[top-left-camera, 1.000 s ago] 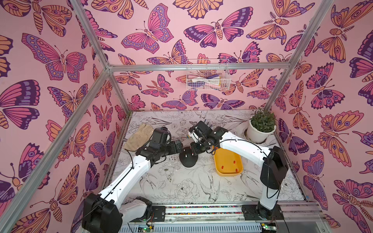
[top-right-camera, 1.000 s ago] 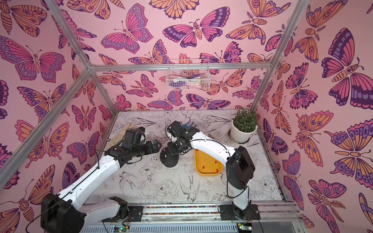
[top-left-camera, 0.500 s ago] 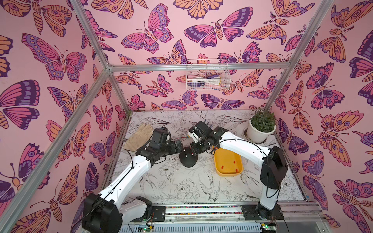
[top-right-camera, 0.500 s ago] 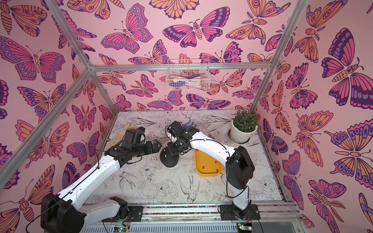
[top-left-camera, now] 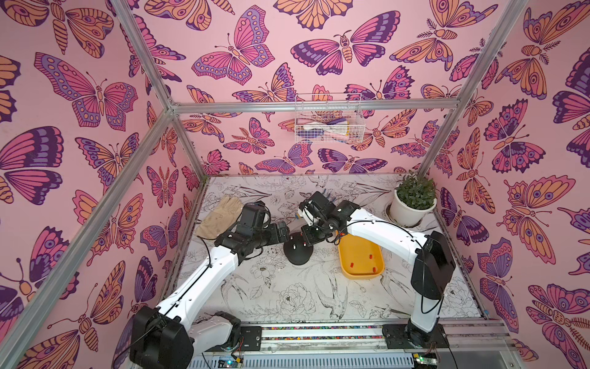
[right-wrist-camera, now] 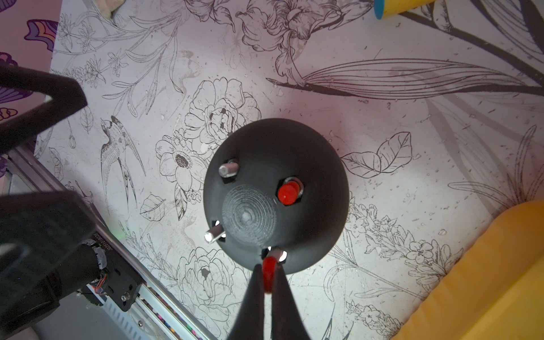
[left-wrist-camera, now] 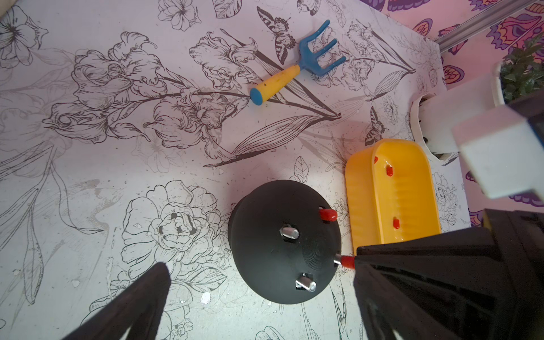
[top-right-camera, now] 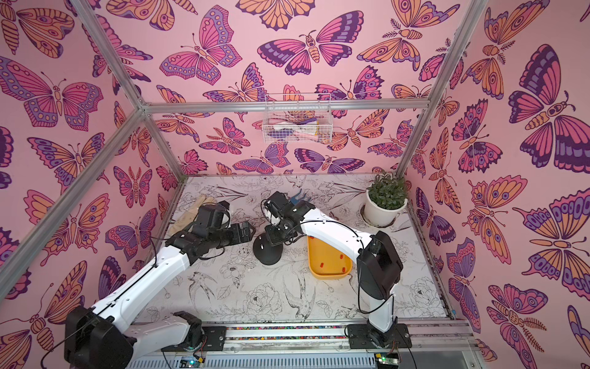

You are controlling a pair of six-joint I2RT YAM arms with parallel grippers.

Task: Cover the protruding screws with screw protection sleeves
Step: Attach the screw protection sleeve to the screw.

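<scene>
Pinching a red sleeve point(right-wrist-camera: 268, 273) in right fingers point(right-wrist-camera: 251, 303), right at a screw point(right-wrist-camera: 276, 253) tip on the dome point(right-wrist-camera: 309, 147), with left fingers point(left-wrist-camera: 132, 306) apart nearby. Might buckle or pop sideways if pushed off-axis.

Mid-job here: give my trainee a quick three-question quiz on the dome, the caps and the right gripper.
1. How many screws on the black dome are fully bare?
2. True or false: the right gripper is shut on a red cap.
3. Spare caps lie in: A) yellow tray, B) wire basket, C) plant pot?
Key: 1. two; 2. true; 3. A.
</scene>
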